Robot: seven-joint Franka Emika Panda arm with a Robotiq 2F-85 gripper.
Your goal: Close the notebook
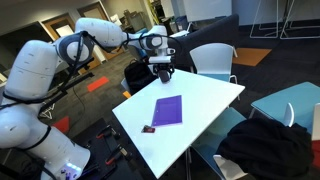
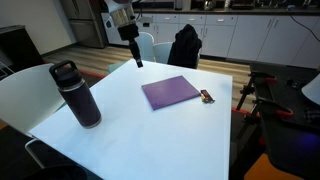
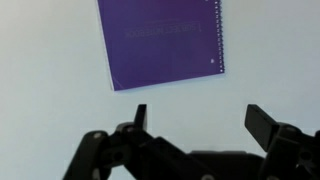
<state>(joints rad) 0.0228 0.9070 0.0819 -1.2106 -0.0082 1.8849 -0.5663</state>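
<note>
Shows a white table with a purple notebook lying flat near its middle, cover up, apparently closed. Places a small dark red-tipped object just beside one short edge of the notebook, not clearly touching it. Shows the robot's gripper hanging above the table beyond the notebook's far edge, well clear of the cover. In the wrist view, shows the fingers spread wide apart with nothing between them, and the notebook on bare tabletop ahead. In an exterior view, sets a dark bottle upright near the table's corner, well apart from the notebook.
</note>
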